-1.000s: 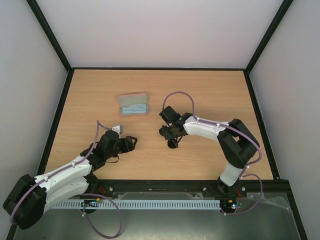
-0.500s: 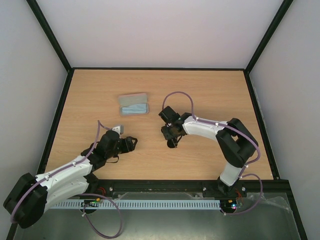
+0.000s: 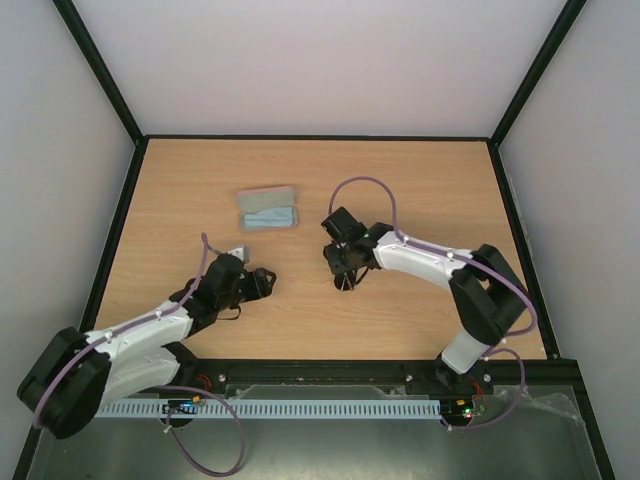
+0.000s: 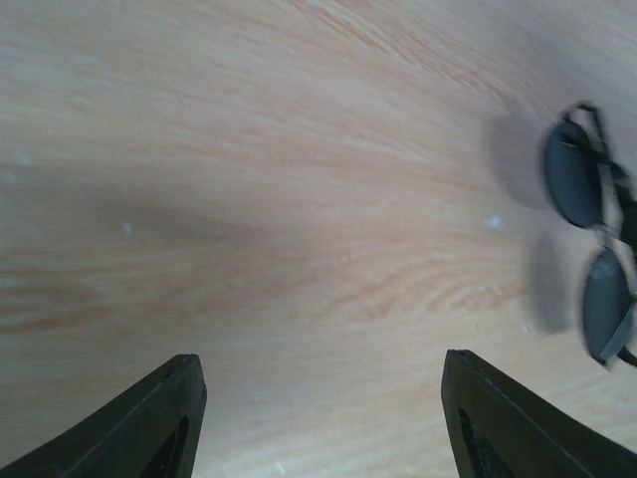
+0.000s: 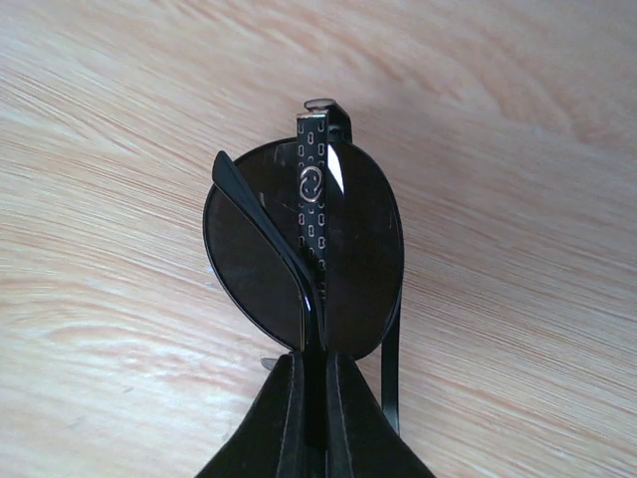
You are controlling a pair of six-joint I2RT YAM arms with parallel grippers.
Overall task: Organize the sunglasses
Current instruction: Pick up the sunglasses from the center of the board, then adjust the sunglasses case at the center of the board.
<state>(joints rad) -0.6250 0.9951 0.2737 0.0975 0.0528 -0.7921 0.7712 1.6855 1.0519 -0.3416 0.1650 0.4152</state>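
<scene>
Sunglasses (image 5: 304, 249) are pinched by the right gripper (image 5: 314, 363), well apart from the case (image 3: 267, 197). The left gripper (image 4: 318, 398) is spread wide. I think putting them away is still left.

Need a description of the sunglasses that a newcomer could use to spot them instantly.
On the wooden table, look near the middle, at the tip of the right gripper. Pinched there are the sunglasses: two round dark lenses on thin dark wire, unlike the flat case and light blue cloth farther back.
</scene>
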